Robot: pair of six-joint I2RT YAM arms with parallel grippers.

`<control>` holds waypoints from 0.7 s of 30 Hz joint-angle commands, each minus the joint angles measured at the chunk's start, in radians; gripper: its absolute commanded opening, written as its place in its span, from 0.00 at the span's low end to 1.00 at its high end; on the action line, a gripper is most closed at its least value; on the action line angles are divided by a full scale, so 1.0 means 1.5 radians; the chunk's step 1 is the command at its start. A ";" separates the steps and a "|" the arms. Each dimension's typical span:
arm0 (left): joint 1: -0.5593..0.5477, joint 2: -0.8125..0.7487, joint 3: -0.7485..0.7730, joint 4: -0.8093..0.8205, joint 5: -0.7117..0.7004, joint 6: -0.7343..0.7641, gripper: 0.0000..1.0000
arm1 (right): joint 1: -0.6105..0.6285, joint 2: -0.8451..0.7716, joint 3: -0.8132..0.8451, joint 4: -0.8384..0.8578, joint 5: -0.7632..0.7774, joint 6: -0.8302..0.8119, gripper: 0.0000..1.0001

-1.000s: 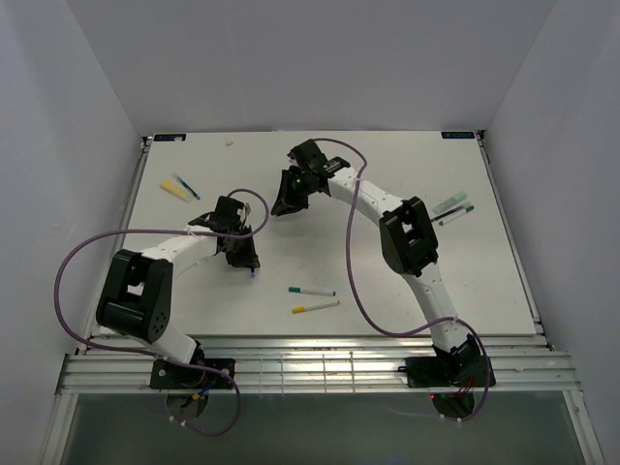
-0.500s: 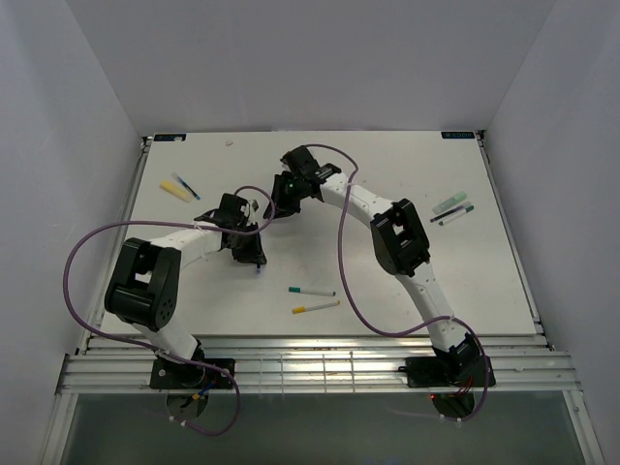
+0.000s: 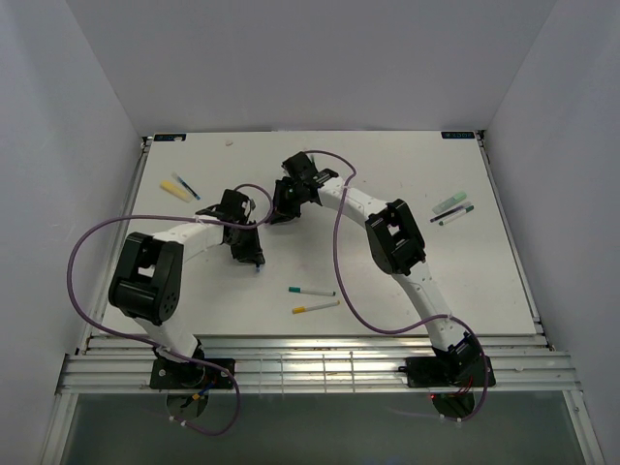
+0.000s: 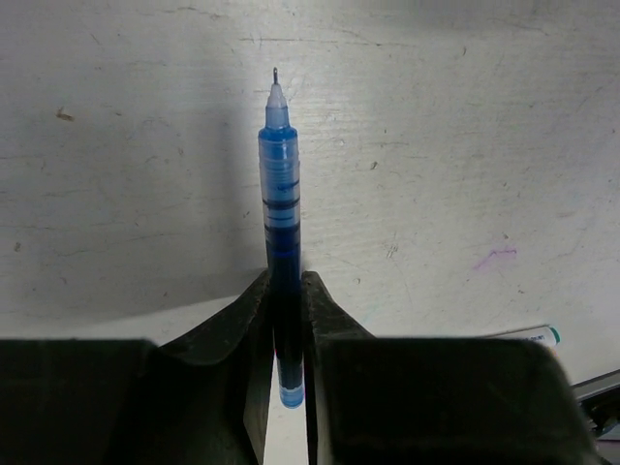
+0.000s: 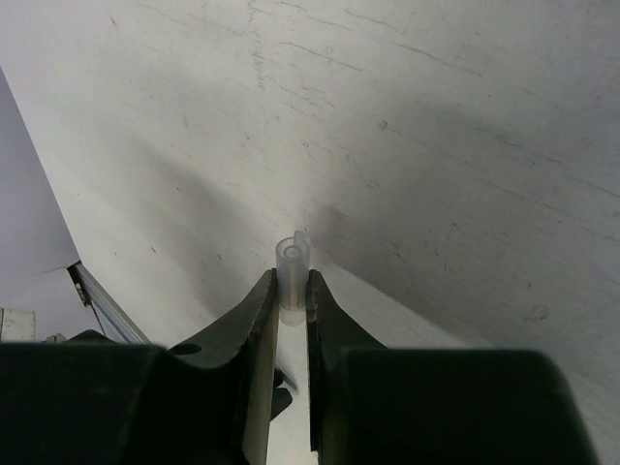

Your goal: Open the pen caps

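Left end effector is pinching an uncapped blue pen — right end effector is clamping a translucent cap.

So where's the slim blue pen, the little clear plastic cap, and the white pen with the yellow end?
The slim blue pen [image 4: 279,184]: left wrist view, middle of barrel.
The clear plastic cap [image 5: 293,266]: right wrist view, its side wall.
The white pen with yellow end [image 3: 322,305]: top external view, white shaft.

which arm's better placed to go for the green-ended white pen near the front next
Left, probably. The left gripper sits nearer the green-ended white pen than the right gripper, though it must first put down the uncapped blue pen; the right holds a clear cap.
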 commanded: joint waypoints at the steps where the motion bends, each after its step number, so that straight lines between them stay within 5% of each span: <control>1: 0.004 0.035 0.003 -0.050 -0.053 0.007 0.27 | -0.001 -0.001 0.024 0.019 0.005 0.003 0.08; 6: 0.004 0.061 0.017 -0.067 -0.062 0.013 0.41 | -0.005 -0.008 0.011 0.026 0.005 0.005 0.08; 21: 0.004 0.057 -0.004 -0.063 -0.067 0.016 0.45 | -0.009 -0.004 0.011 -0.013 0.062 0.010 0.08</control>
